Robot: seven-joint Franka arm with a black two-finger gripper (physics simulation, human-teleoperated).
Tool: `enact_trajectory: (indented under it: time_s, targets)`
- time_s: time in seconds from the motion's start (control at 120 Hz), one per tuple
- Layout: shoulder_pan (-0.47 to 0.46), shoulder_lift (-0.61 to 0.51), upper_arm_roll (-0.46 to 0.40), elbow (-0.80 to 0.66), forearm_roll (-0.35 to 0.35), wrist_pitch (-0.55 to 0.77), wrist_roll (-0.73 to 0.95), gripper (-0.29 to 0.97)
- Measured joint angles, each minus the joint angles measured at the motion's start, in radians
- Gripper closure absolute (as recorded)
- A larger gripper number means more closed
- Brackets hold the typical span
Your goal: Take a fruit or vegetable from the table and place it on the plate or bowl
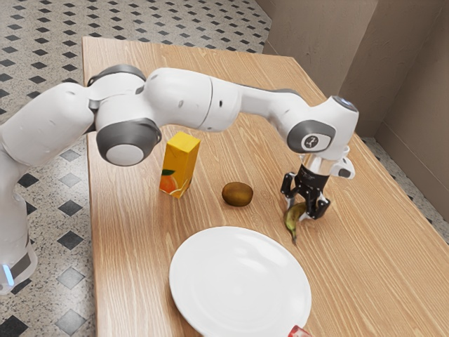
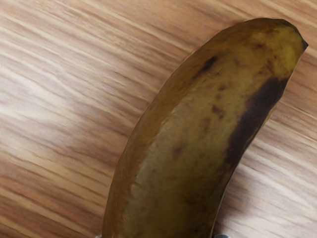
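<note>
Claw (image 1: 306, 208) clamped on spotted banana (image 1: 295, 219), white plate (image 1: 238, 281) just beside

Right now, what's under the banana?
Wooden table shows around the banana. The patch right beneath it is covered by the banana itself, so I can't see it.

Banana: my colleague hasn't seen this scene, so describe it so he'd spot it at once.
On the wooden table, look just beyond the white plate, toward the exterior view's right, at the black gripper. The banana is there: the only long, curved fruit, yellow blotched dark brown, unlike the round brown kiwi and the boxy orange carton further left in that view.
</note>
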Motion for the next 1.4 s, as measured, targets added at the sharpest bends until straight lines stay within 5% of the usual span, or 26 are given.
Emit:
enact_trajectory:
  time_s: [0.417,0.717,0.908,1.192,1.4]
  targets:
    - [0.001,-0.061,0.01,0.004,0.0,-0.009,0.01,0.51]
    - [-0.1,-0.367,0.011,-0.01,0.099,-0.225,0.015,0.52]
    - [-0.28,-0.654,0.003,-0.337,0.196,-0.285,0.006,0.52]
    - [-0.578,-0.649,0.001,-0.46,0.24,-0.267,-0.033,0.53]
    - [-0.488,-0.596,0.0,-0.478,0.238,-0.218,-0.052,0.53]
